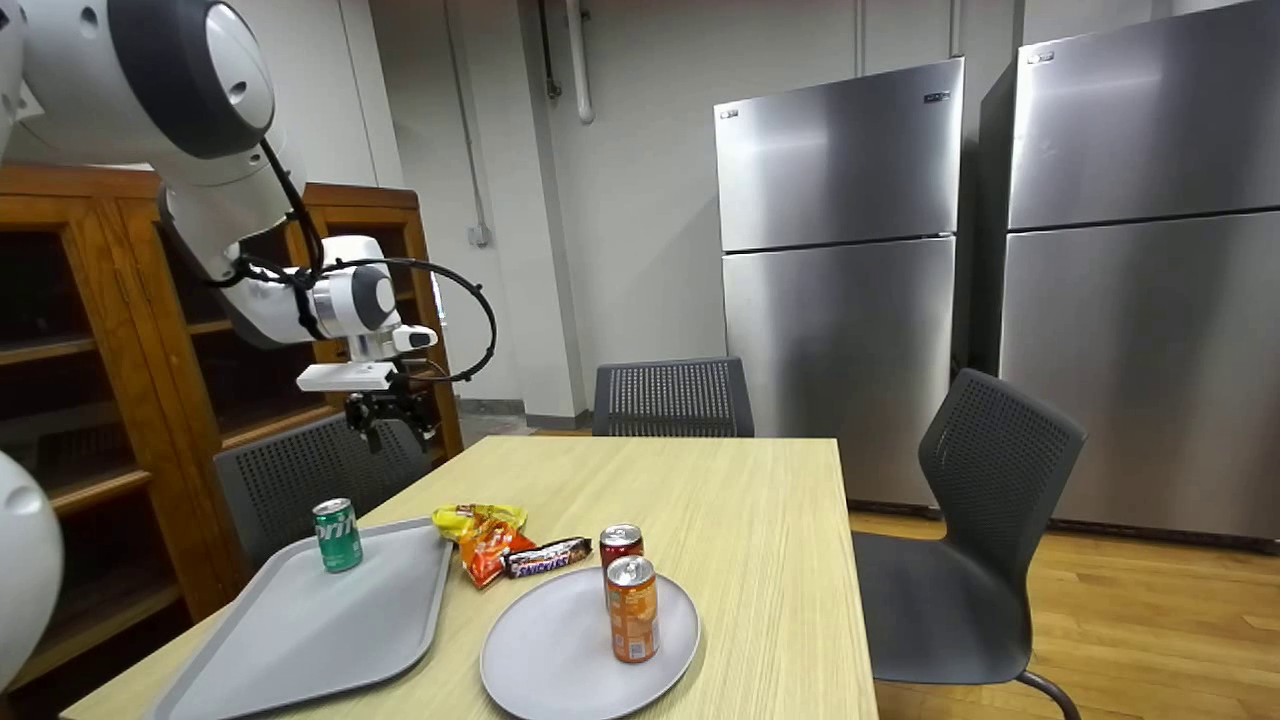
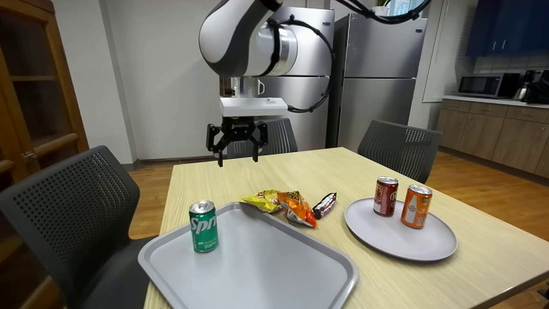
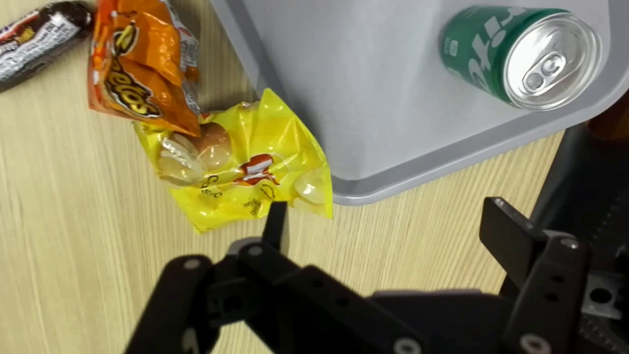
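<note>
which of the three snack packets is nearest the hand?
The yellow chip bag, by a corner of the gray tray. The orange Cheetos bag and, beyond it, the Snickers bar lie farther from the open hand.

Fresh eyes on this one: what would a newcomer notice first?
Probably the black fingers, open with nothing between them, hanging higher than the table. Next, perhaps, the green Sprite can standing on the gray tray, and the bright yellow snack bag at that tray's corner.
</note>
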`<state>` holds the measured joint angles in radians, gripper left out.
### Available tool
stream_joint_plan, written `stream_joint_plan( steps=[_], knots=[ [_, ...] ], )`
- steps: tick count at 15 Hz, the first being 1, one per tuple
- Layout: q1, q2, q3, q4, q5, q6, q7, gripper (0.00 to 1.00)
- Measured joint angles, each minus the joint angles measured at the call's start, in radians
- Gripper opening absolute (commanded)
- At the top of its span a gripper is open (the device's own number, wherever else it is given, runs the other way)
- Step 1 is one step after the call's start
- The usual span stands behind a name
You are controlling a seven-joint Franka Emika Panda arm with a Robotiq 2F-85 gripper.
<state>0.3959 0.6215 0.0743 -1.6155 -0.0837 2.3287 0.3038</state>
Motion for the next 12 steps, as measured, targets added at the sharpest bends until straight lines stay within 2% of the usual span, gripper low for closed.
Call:
stream_joint_plan(
  steps=[12],
  knots=[
    [-0.068,-0.116,-0.063,-0.142,-0.008,0.017,0.002,1.0]
  ],
)
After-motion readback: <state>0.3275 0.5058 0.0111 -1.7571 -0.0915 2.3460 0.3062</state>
